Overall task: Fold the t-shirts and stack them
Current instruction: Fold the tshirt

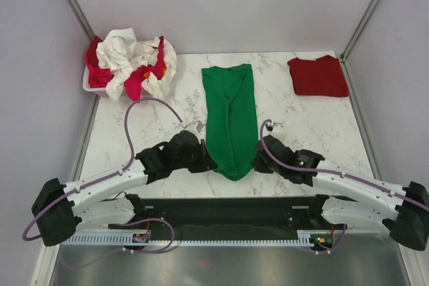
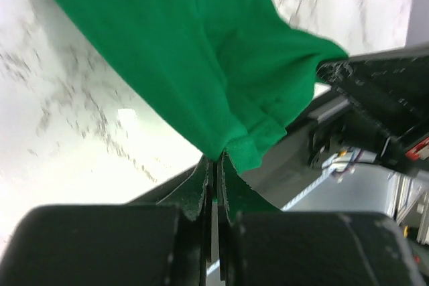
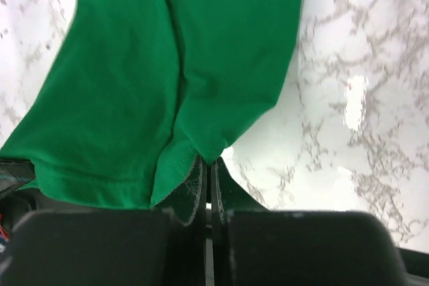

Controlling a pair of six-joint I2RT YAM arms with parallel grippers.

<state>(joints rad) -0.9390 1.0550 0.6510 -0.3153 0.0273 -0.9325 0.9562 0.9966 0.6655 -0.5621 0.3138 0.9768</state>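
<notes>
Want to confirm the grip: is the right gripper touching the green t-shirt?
Touching. The right wrist view shows the right gripper shut on a hem corner of the green t-shirt, with the cloth pinched between its fingers.

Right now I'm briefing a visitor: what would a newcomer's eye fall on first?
The bright green t-shirt lies in a long strip down mid-table, near end pinched by the left end effector and right end effector. Far left, crumpled shirts overflow a white basket; far right lies a folded dark red t-shirt.
</notes>
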